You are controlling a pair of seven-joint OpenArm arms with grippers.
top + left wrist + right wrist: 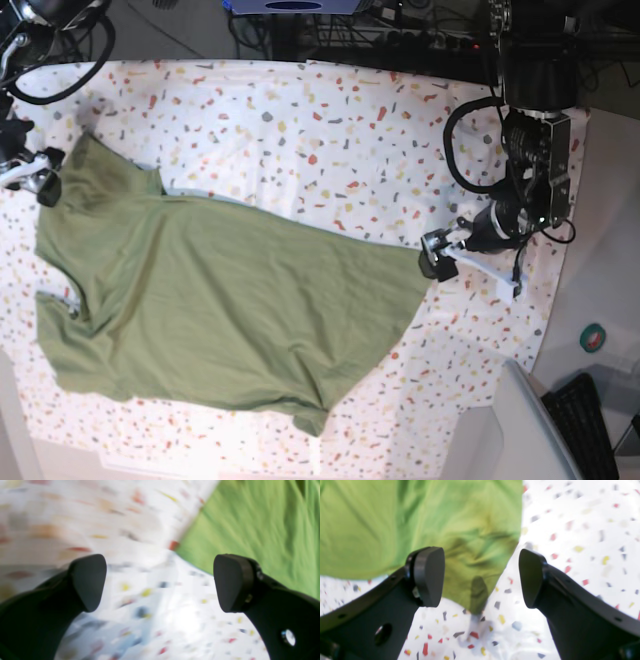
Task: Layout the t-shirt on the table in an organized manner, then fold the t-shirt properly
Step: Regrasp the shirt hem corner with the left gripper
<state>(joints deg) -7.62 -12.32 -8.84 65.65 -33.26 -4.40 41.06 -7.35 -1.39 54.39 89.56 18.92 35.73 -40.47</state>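
Note:
The olive-green t-shirt (220, 300) lies spread across the table (350, 130), rumpled along its edges. My left gripper (160, 582) is open above speckled cloth, and the t-shirt's corner reaches in between its fingers. In the base view this left gripper (440, 258) hangs at the shirt's right tip. My right gripper (480, 578) is open too. A wrinkled corner of the t-shirt (470, 550) lies on the table below its spread fingers, held by neither. In the base view the right gripper (42, 178) is at the shirt's upper left corner.
Cables and dark equipment (400, 30) line the back edge of the table. A grey bin (520, 430), a keyboard (590, 420) and a green tape roll (594, 338) sit off the table at the lower right. The left arm's base (535, 130) stands at the right.

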